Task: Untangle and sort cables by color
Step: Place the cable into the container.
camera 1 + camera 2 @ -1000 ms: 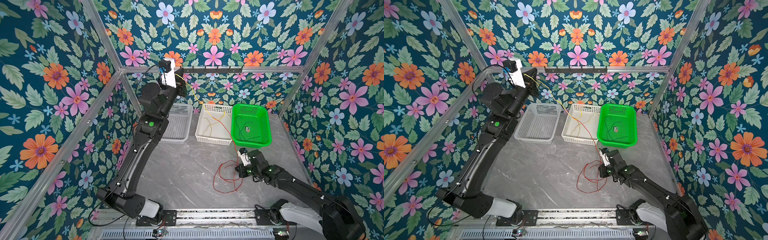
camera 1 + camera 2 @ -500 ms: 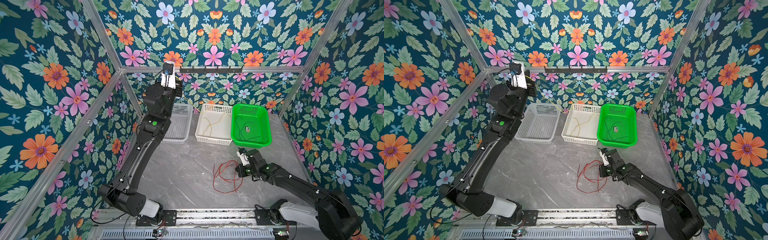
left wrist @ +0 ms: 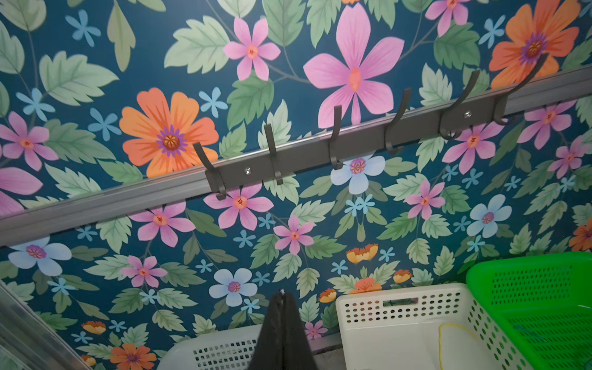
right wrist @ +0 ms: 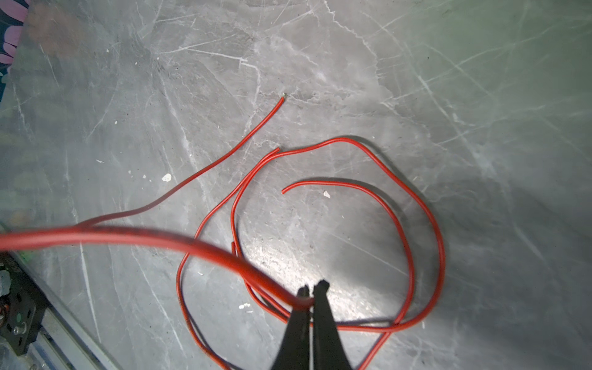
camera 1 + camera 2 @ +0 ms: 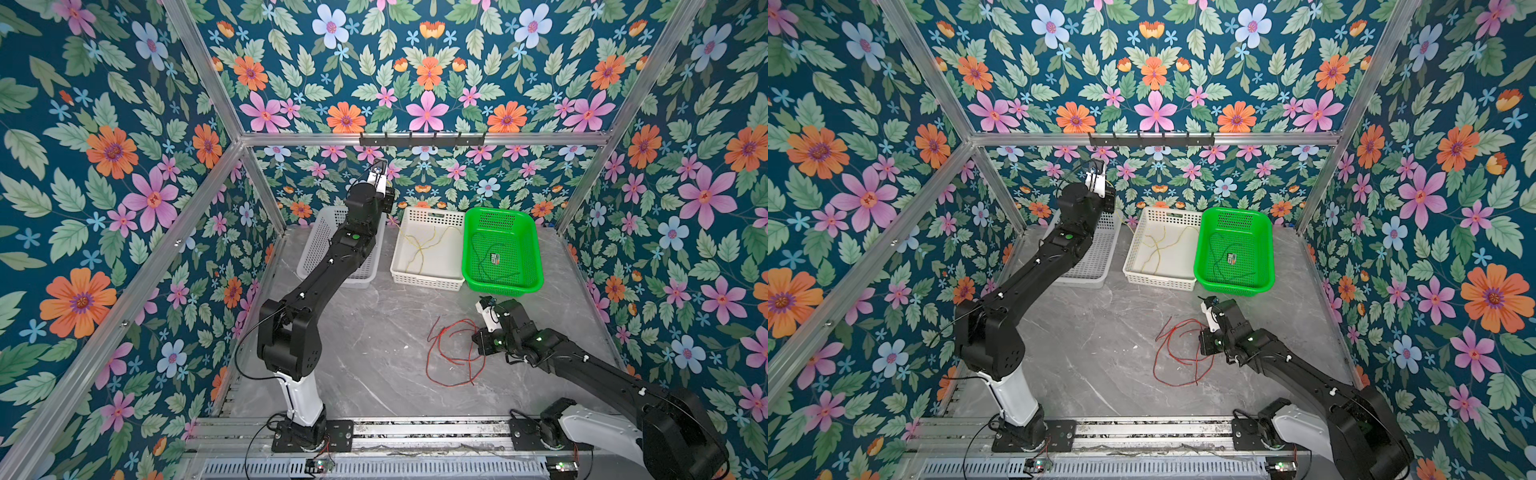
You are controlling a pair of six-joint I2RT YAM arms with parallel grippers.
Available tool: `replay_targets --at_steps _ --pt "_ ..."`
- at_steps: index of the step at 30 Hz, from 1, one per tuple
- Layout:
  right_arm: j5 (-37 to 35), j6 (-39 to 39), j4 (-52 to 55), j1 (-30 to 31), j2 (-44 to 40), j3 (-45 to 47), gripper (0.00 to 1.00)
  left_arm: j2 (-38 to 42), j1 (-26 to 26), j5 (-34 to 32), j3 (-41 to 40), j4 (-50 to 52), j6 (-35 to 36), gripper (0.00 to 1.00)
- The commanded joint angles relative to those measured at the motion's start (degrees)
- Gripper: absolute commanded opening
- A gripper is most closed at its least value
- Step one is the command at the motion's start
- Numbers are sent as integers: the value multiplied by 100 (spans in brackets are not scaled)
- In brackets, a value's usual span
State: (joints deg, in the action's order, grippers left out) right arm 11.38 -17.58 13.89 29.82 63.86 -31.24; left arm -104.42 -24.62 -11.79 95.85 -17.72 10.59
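Right gripper [image 4: 309,296] looks to me pinched tight on the red cable [image 4: 413,205], whose loops lie on the grey marble table [image 5: 374,332]. Left gripper [image 3: 282,296] is pressed together, a yellow cable between its fingers, raised near the back wall. Yellow cables [image 5: 419,249] lie in the white basket [image 5: 428,280], and a dark green cable [image 5: 482,262] in the green basket [image 5: 503,289].

The left gripper [image 3: 282,293] was high up. It has come down and moved over toward the baskets. The yellow cable [image 5: 419,249] was pulled tight in the air. Now it hangs loose from the left gripper, partly in the white basket [image 5: 428,282].
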Motion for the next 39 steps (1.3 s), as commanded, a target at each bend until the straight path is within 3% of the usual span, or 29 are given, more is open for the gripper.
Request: replay_targets --at_steps 1,5,10,17,23,27,32,33,34,36,39 --pt "-68 -26 14 5 50 -30 0 -241 -6 -269 56 -702 -290 0" --pt "-37 1 -40 2 144 -66 0 -602 -71 -582 42 -1093 -662 0" --pt "-39 15 -117 -4 207 -66 0 -910 -392 -1487 -551 -2304 -1030 0" --pt "55 18 -155 -40 37 34 0 -1676 -958 -2229 -300 -3119 -577 0" --pt "110 15 -201 -79 -63 101 0 -2482 -1118 -2559 501 -2889 -238 0" --pt "153 14 -226 -94 -121 136 0 -3003 -1201 -3010 1021 -2814 348 0" --pt "234 16 -258 -143 -115 149 0 -3139 -1258 -3052 858 -2947 640 0" --pt "242 18 -264 -144 -98 145 0 -3094 -1292 -3004 704 -3059 722 12" --pt "256 26 -272 -146 -88 145 0 -3032 -1336 -2987 534 -3181 795 33" --pt "260 27 -271 -148 -76 143 0 -2888 -1402 -2984 208 -3420 831 64" --pt "278 27 -262 -152 -86 134 0 -2554 -1430 -2949 -255 -3427 593 82"
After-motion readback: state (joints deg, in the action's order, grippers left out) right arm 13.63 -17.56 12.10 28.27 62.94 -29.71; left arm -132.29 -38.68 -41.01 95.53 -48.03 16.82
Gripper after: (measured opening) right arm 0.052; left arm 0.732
